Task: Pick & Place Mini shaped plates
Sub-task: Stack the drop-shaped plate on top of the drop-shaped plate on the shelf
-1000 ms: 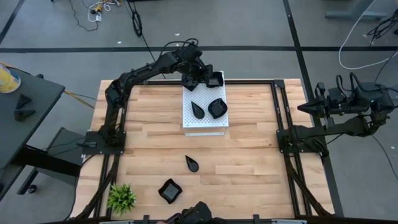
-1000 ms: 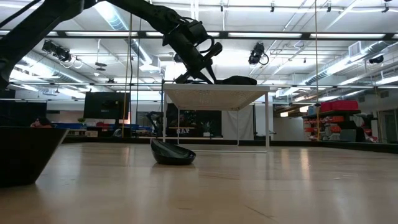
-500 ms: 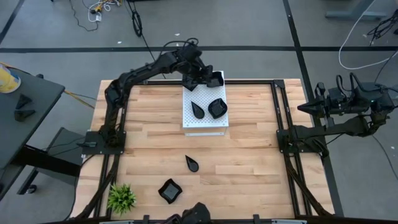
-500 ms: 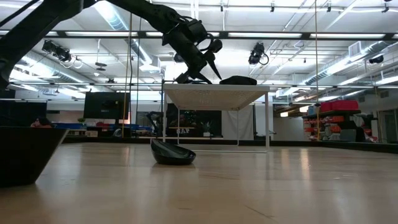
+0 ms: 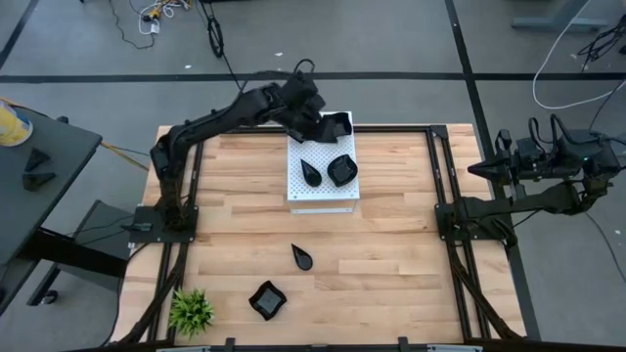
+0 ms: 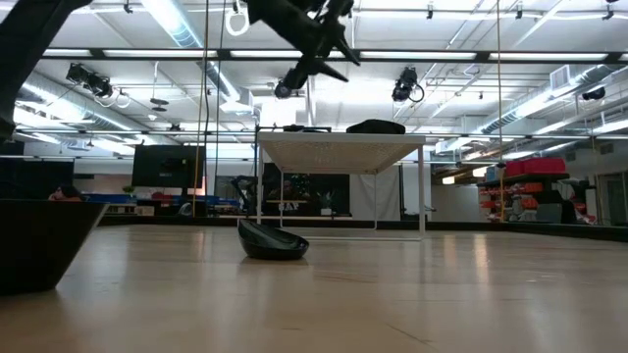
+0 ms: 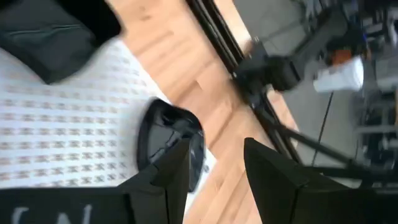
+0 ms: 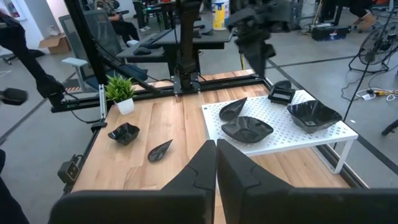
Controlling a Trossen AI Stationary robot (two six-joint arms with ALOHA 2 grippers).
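A white perforated board (image 5: 323,186) stands on legs at the table's far middle. Several black mini plates lie on it: a teardrop (image 5: 311,173), a rounded one (image 5: 342,169), a larger one (image 5: 338,124) at its far right corner and a small one (image 8: 281,93) at its far left corner. On the wood lie another teardrop (image 5: 303,258) and a square dish (image 5: 266,299). My left gripper (image 7: 214,171) hangs open above the board's far end with nothing between its fingers. My right gripper (image 8: 216,163) is shut, parked off the table's right side.
A small green plant (image 5: 192,311) stands at the near left corner. Black frame rails (image 5: 437,176) run along the table's left and right sides. Bare wood lies between the board and the two plates near the front.
My left gripper has opened and risen off the board's far left corner, rolling as it went. The small plate it stood over stays lying on the board. My right arm has kept still.
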